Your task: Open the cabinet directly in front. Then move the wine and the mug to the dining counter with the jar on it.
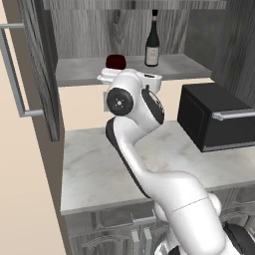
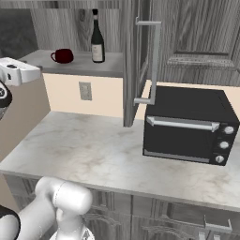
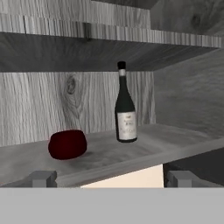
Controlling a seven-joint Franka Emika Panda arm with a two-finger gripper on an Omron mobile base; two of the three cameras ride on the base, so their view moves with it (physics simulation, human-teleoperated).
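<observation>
Gripper [image 3: 112, 178] gapes fully open, empty, touching nothing, just short of the cabinet [image 3: 144, 157] shelf edge; mug [image 3: 67, 144] at eleven o'clock, wine [image 3: 126, 107] at twelve.

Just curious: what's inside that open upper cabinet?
On the cabinet shelf stand a wine bottle and a dark red mug, apart. The robot's arm hides part of the shelf from the left.

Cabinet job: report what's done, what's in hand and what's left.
Done: the cabinet stands open, both doors swung wide. In hand: the gripper faces the shelf with jaws open, holding nothing. Left: the wine and the mug both sit on the cabinet shelf, untouched; each has yet to go to the dining counter.
</observation>
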